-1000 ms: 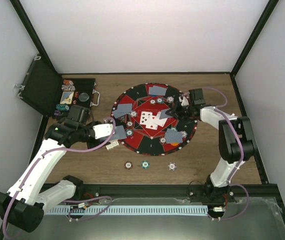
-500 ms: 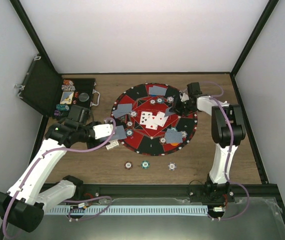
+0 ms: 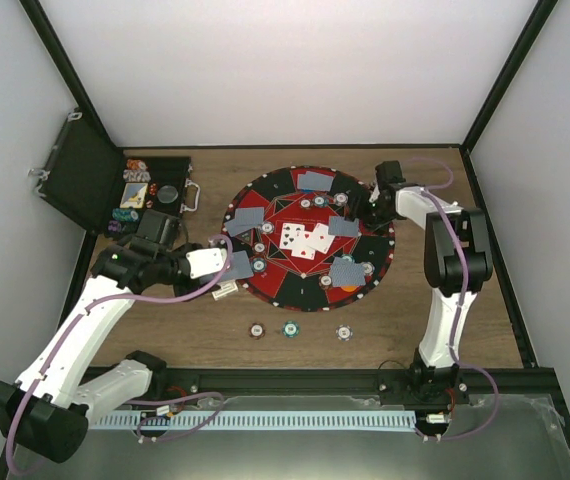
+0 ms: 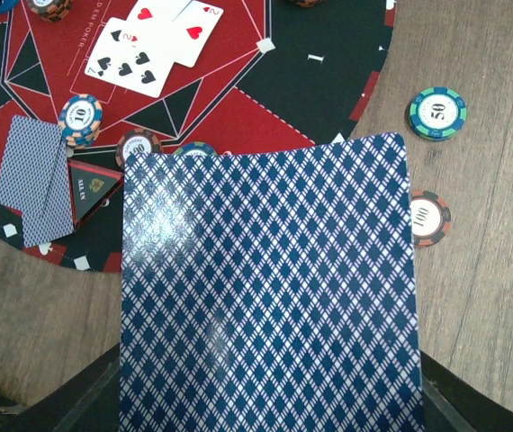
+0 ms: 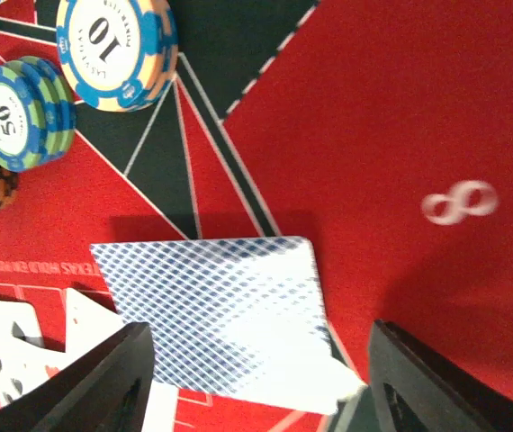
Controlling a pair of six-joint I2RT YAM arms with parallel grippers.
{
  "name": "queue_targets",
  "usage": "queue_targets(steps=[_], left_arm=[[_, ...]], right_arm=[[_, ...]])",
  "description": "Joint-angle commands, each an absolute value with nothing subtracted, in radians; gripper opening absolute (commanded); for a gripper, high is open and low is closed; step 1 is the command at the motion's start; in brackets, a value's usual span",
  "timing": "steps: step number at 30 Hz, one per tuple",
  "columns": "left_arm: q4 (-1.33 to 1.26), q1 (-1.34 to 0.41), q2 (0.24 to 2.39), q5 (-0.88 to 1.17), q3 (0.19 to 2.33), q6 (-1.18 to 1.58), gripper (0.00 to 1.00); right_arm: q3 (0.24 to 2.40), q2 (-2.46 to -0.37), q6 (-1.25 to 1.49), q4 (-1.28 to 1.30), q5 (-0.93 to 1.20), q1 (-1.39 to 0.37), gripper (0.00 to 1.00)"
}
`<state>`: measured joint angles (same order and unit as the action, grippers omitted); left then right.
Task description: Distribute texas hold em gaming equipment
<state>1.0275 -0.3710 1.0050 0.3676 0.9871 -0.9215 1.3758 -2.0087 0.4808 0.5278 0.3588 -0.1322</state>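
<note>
The round red-and-black mat [image 3: 305, 290] lies mid-table. At its left edge the left gripper [image 4: 270, 396], closed, clamps blue-backed playing cards [image 4: 265, 270]. The right gripper [image 5: 258, 346], fingers spread, grips nothing; a face-down card [image 5: 211, 288] lies on the mat between them.

Wooden table [image 3: 385, 320], round red-and-black poker mat [image 3: 305, 287] centre, three loose chips [image 3: 290, 329] (near edge), open black case [image 3: 85, 180] left.

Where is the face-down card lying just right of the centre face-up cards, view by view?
Top external: blue-backed face-down playing card, right of centre on the round red-and-black mat.
Left wrist: not in it.
Right wrist: lower centre.
Shared landmark: the face-up white cards, seen in all three.
</note>
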Motion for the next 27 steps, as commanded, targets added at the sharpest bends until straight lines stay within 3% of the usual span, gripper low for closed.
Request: queue_targets(steps=[1,5,16,27], left_arm=[[1.034,-0.371,0.995,0.396,1.015,-0.934,0.07],[1.032,-0.370,1.002,0.406,1.024,-0.928,0.07],[1.021,-0.370,1.005,0.414,1.020,-0.924,0.07],[1.014,-0.371,1.018,0.425,1.026,-0.919,0.08]], right_arm=[[1.405,-1.892,0.485,0.611,0.127,-0.135,0.72],[1.379,-1.805,0.504,0.604,0.158,-0.172,0.78],[1.195,-1.562,0.739,0.275,0.644,-0.492,0.98],[1.120,-1.622,0.911,-0.040,0.819,-0.755,0.96]])
